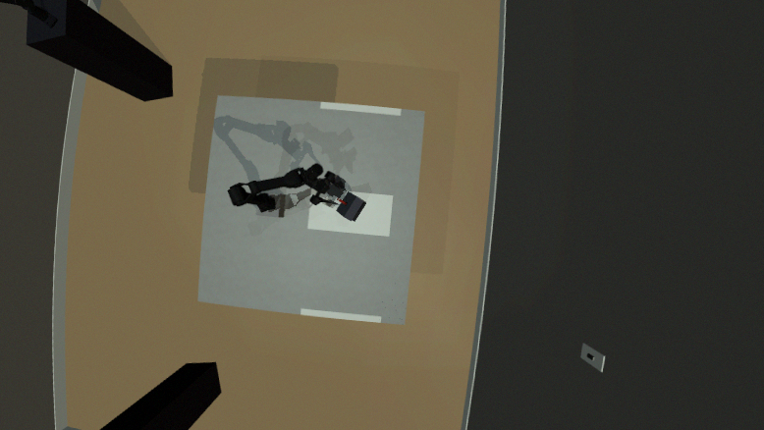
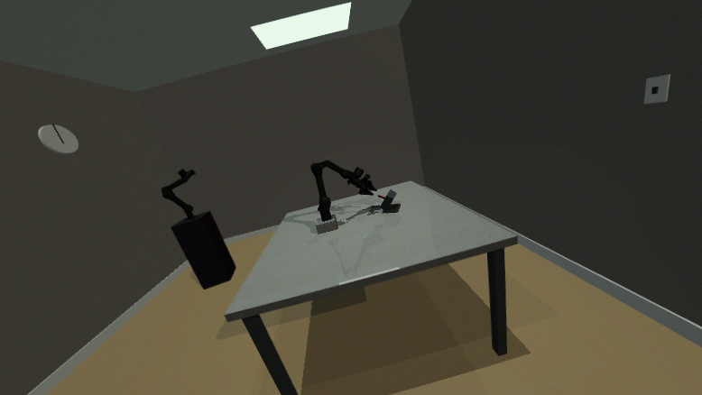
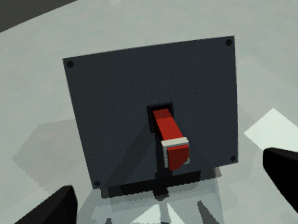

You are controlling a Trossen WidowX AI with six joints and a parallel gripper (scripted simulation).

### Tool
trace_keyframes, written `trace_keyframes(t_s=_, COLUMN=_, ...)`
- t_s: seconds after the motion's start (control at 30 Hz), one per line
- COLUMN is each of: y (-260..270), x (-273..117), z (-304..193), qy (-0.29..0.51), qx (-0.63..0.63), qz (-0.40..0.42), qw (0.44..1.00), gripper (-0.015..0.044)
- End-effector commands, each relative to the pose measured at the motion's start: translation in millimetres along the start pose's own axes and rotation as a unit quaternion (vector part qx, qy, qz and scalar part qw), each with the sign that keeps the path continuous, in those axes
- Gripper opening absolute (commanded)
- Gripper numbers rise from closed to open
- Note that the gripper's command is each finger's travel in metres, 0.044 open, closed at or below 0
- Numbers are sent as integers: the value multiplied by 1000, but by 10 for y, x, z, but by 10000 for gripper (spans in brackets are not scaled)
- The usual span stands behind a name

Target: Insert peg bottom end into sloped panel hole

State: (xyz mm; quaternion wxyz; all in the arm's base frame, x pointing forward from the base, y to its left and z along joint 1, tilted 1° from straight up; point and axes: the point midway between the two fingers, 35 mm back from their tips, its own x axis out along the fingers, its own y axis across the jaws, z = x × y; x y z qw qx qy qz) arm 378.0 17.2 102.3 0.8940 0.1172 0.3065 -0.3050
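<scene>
The red peg (image 1: 342,201) (image 2: 381,197) (image 3: 168,126) sits with its bottom end in the square hole (image 3: 150,118) of the dark sloped panel (image 1: 353,207) (image 2: 391,195) (image 3: 110,90). Much of its length sticks out, with a pale band near the free end. In the wrist view it leans a little in the hole, and a dark gap shows at its left side. How deep its end reaches is hidden. My gripper (image 1: 335,198) (image 2: 374,191) (image 3: 173,176) is open and empty, backed off from the peg, with one finger on either side of its free end.
The panel's dark base (image 2: 392,208) stands on the grey table (image 1: 299,267) (image 2: 417,230). The arm's base block (image 2: 327,225) is at the other end of the reach. A dark pedestal (image 2: 203,250) with another small arm stands beyond the table.
</scene>
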Motion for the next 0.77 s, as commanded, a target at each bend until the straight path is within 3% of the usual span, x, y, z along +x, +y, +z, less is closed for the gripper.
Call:
trace_keyframes(t_s=0.0, y=-1, x=-88, z=18, qy=-4, qx=5, qz=0, qw=1000, gripper=440)
trace_keyframes(t_s=0.73, y=12, x=-398, z=-33, qy=-4, qx=3, qz=1, qw=1000, gripper=440)
